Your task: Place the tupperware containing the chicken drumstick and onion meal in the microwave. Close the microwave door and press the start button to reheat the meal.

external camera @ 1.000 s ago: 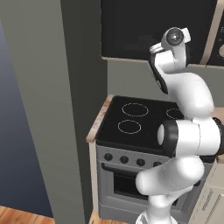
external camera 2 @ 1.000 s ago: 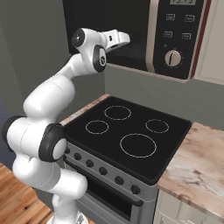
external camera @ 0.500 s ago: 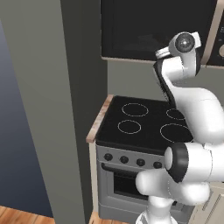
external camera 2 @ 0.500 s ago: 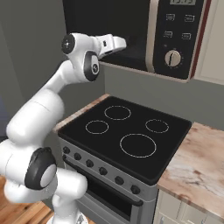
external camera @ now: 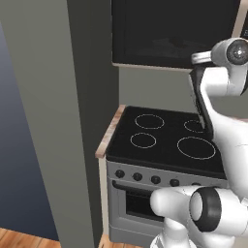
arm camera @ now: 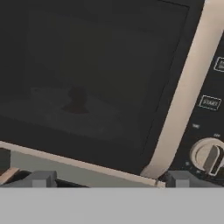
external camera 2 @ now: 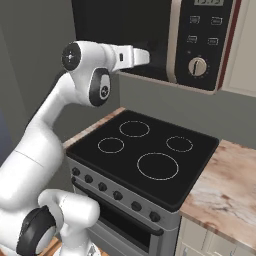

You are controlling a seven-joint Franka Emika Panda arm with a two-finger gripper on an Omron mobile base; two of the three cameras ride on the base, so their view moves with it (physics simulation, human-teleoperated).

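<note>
A: Left base view, item one?
B: The microwave door (external camera: 174, 31), shut, black glass across the upper centre. The arm stood at right, its hand out past the right edge; presumably held up to work that front.

A: Surface and room there?
B: A black stove (external camera: 167, 140) at centre, a tall grey panel (external camera: 63, 116) at left, a strip of wood floor (external camera: 29, 237) at lower left.

A: Right base view?
B: The gripper (external camera 2: 142, 57), upper centre, reached level toward the microwave (external camera 2: 200, 45), just short of its pale handle (external camera 2: 174, 42). The dark button panel (external camera 2: 207, 40) with a round knob (external camera 2: 198, 66) sat at upper right, the likely next target. A marbled counter (external camera 2: 222, 185) lay at lower right.

A: Hand view?
B: The finger tips (arm camera: 43, 178) stood spread wide at the bottom edge, nothing between them. Behind the glass, left of centre, a dim dark lump (arm camera: 76, 99) rested on the floor inside, probably the tupperware meal, too murky to confirm. A START button (arm camera: 209, 102) showed at right.
</note>
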